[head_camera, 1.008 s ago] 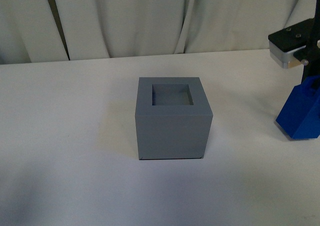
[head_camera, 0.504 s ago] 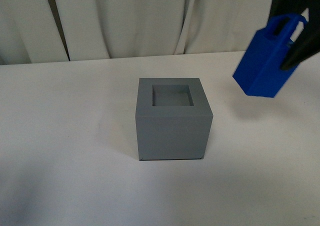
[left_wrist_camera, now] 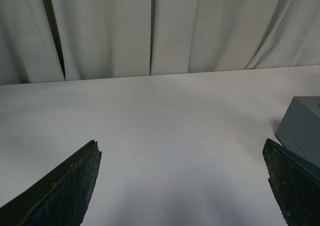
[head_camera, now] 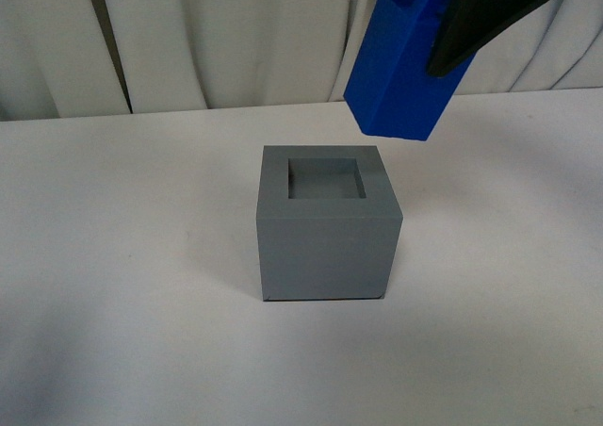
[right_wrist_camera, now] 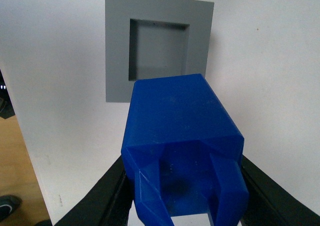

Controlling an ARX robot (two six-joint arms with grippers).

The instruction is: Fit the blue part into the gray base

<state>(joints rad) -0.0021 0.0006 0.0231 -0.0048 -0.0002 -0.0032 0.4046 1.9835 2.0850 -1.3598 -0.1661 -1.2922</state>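
Observation:
The gray base point(head_camera: 325, 228) stands in the middle of the white table, its square recess point(head_camera: 325, 178) facing up and empty. In the air above and just right of it hangs the blue part point(head_camera: 400, 63), tilted, with my right gripper point(head_camera: 452, 30) shut on its upper end. In the right wrist view the blue part point(right_wrist_camera: 182, 136) is clamped between the black fingers point(right_wrist_camera: 107, 196), and the gray base point(right_wrist_camera: 157, 51) lies beyond it. My left gripper point(left_wrist_camera: 182, 181) is open over bare table, with a corner of the gray base point(left_wrist_camera: 302, 128) beside one finger.
White curtains point(head_camera: 236, 40) hang along the table's far edge. The white tabletop point(head_camera: 122, 256) stretches around the base on all sides. A strip of wooden floor point(right_wrist_camera: 12, 171) shows past the table's edge in the right wrist view.
My right gripper has lifted the blue part from low at the table's right side and carried it up and leftward, to above the gray base. The base has not moved.

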